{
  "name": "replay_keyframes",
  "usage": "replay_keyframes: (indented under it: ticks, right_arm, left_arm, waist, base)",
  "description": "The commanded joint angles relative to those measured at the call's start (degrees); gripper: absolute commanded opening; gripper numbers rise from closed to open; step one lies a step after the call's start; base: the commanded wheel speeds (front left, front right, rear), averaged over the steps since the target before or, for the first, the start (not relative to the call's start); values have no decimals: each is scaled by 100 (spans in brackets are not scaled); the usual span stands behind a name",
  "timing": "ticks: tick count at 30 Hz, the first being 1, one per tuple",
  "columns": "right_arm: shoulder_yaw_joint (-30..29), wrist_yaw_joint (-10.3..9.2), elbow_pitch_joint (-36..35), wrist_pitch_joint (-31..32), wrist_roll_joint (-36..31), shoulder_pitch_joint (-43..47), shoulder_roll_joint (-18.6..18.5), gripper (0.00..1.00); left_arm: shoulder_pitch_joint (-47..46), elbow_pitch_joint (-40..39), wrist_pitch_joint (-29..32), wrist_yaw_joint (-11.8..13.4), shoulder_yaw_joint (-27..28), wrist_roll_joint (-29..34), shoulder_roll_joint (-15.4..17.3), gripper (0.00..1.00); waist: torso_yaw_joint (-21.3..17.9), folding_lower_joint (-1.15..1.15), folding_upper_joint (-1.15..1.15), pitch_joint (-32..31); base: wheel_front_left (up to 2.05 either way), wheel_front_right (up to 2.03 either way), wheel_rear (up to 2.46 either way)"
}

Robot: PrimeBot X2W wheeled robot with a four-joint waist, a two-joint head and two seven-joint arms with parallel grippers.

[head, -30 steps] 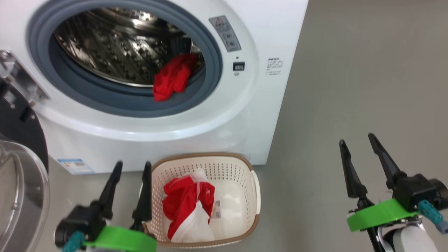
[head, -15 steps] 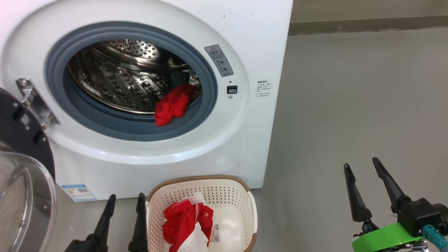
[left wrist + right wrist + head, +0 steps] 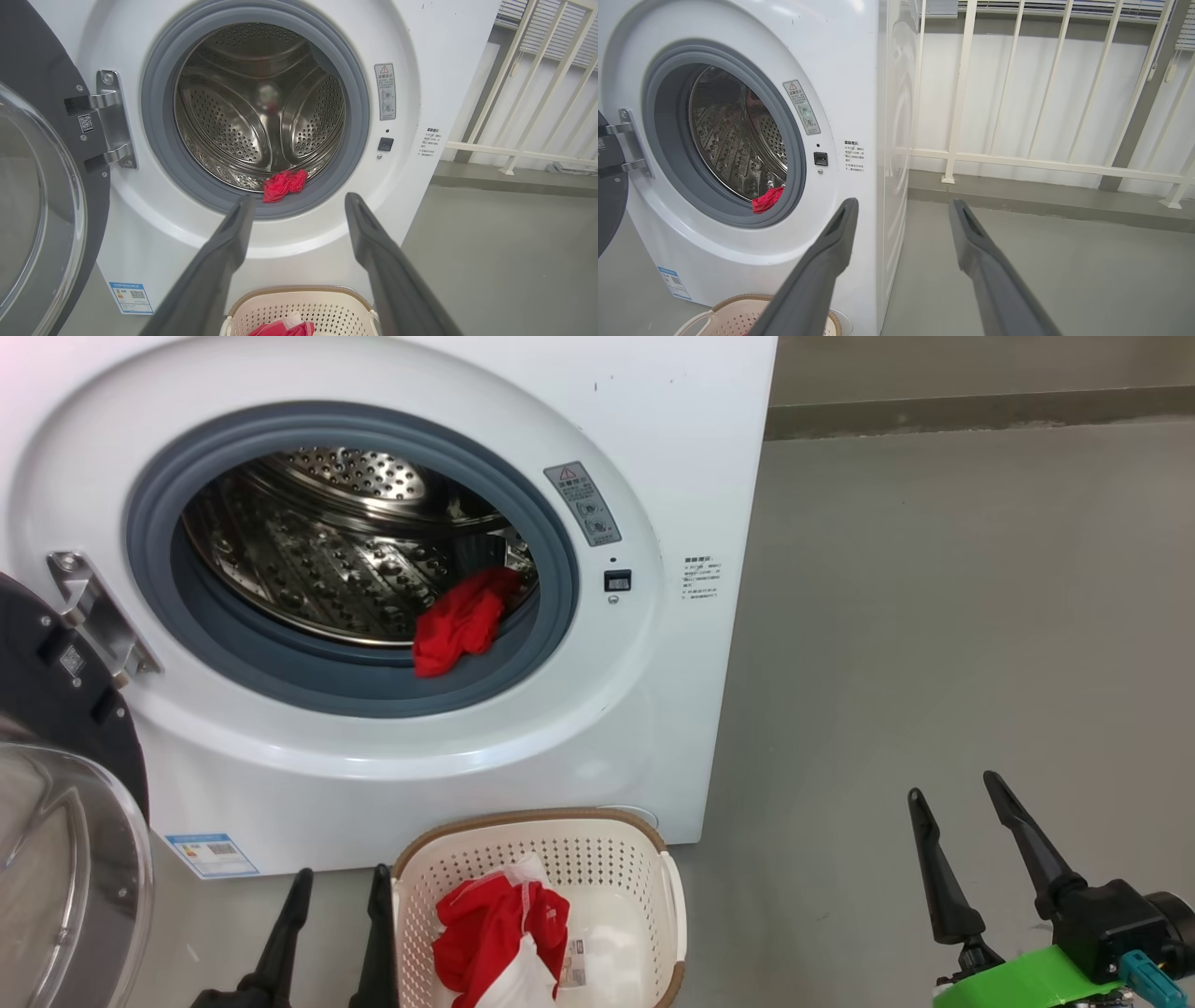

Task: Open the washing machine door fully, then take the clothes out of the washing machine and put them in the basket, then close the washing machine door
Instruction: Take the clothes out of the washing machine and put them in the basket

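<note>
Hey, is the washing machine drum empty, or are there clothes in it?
Not empty. A red garment lies at the front lower edge of the drum, draped onto the grey gasket.

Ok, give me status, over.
Left gripper, right gripper open, empty. Door open. One red garment at drum lip, another in basket. Basket close beside left gripper.

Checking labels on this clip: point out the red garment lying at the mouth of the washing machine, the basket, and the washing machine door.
red garment (image 3: 457,621), head view, middle of the bunched fabric.
basket (image 3: 597,859), head view, perforated back wall.
washing machine door (image 3: 32,210), left wrist view, clear glass bowl.
</note>
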Motion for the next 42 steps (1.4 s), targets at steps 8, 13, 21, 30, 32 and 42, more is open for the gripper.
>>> replay_keyframes:
  ticks: [8, 13, 21, 30, 32, 42]
  right_arm:
    - [199, 26, -124, -37, 18, -112, -48, 100]
    - [212, 26, -134, -37, 30, -122, -48, 100]
    - [232, 26, -214, -37, 14, -215, -48, 100]
    - [328, 26, -279, -37, -10, -435, -48, 100]
    - [343, 26, -309, -37, -8, -511, -48, 100]
    - [374, 26, -496, -37, -40, -946, -48, 100]
  left_arm:
    - [-59, -149, -51, 40, 144, 39, 53, 100]
    - [-97, -126, -51, 29, 176, 3, 53, 100]
    - [-364, -136, -51, -40, 224, -6, 53, 100]
    - [-768, -180, -51, -114, 291, -99, 53, 100]
    - [-929, -178, -51, -139, 326, -123, 58, 100]
    - [-2194, 123, -51, -285, 379, -126, 166, 100]
  waist:
    - [9, 0, 0, 37]
    - [14, 0, 0, 91]
    - [26, 0, 0, 352]
    - [38, 0, 0, 829]
    - [43, 0, 0, 990]
    - [57, 0, 0, 1915]
  base:
    - [0, 0, 0]
    - [0, 0, 0]
    - [0, 0, 0]
    - [0, 0, 0]
    - [0, 0, 0]
    - [0, 0, 0]
